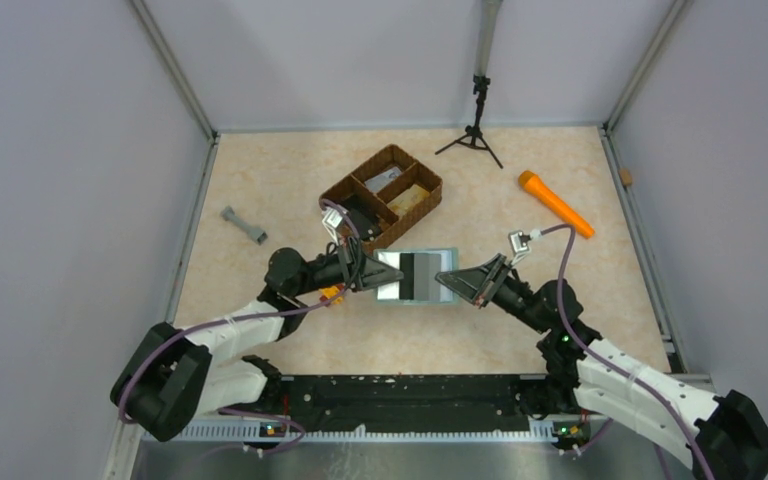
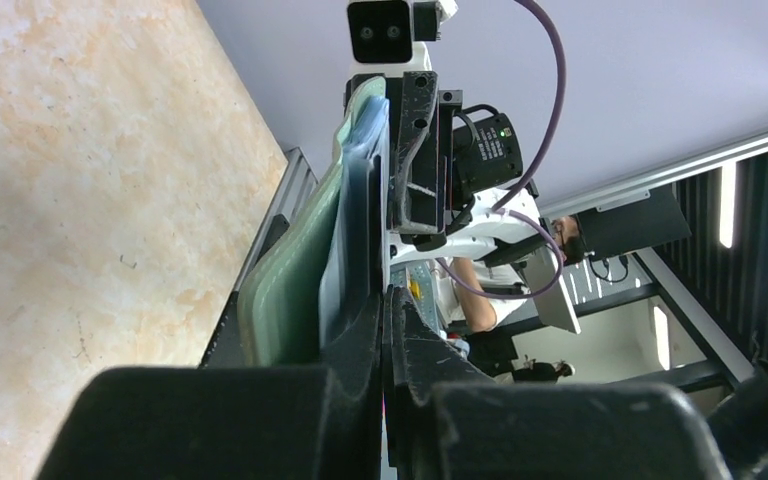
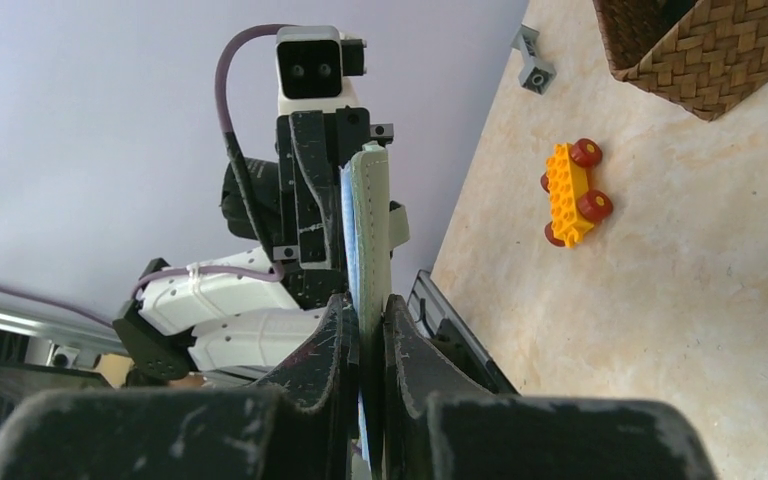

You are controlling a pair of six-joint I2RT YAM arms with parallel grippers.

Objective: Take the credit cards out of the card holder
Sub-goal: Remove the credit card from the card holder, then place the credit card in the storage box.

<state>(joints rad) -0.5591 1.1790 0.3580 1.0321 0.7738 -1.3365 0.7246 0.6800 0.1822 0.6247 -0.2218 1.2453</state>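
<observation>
The sage green card holder (image 1: 418, 277) hangs open and flat above the table, between my two grippers. A silvery card (image 1: 390, 276) and a dark card (image 1: 422, 276) show on its upper face. My left gripper (image 1: 368, 272) is shut on a thin card edge at the holder's left end; in the left wrist view (image 2: 385, 295) the green holder (image 2: 285, 270) lies just beside the jaws. My right gripper (image 1: 460, 283) is shut on the holder's right edge, and the green edge (image 3: 370, 230) runs up from the gripper (image 3: 365, 300).
A brown woven divided basket (image 1: 385, 195) stands just behind the holder. An orange flashlight (image 1: 555, 203) lies at the back right, a grey dumbbell-shaped piece (image 1: 243, 225) at the left, and a small tripod (image 1: 475, 130) at the back. A yellow toy car (image 3: 572, 193) sits under the left arm.
</observation>
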